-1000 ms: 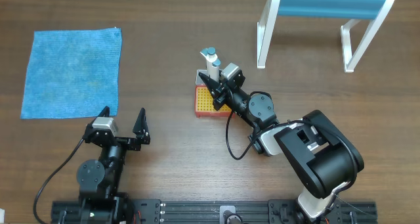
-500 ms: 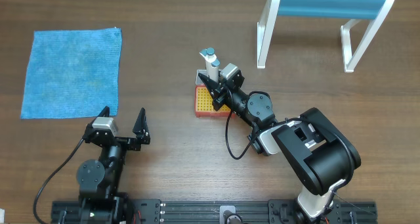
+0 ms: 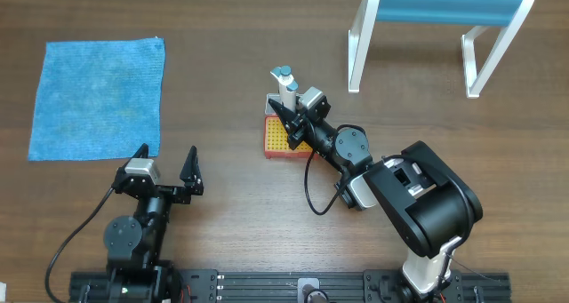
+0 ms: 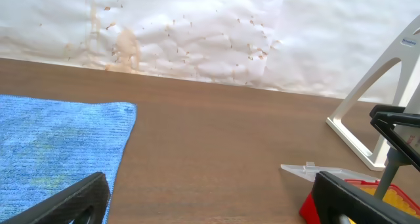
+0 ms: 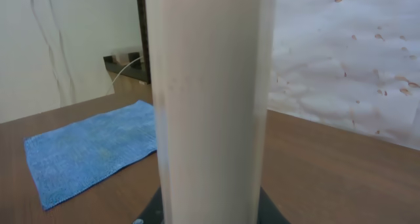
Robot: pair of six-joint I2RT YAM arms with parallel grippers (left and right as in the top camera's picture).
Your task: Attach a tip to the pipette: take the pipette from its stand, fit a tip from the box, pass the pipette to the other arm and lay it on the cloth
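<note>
Now | right gripper (image 3: 286,110) clamped on upright pipette (image 3: 285,81) over tip box (image 3: 276,140) | left gripper (image 3: 167,159) spread wide, empty, well left of tip box | cloth (image 3: 98,97) farther left

The top camera looks straight down on the whole counter (image 3: 231,36). The left wrist camera sits low, facing across it toward the back wall (image 4: 197,27). The right wrist camera is very near the pipette (image 5: 210,106). All three share the blue cloth (image 3: 98,97).
</note>
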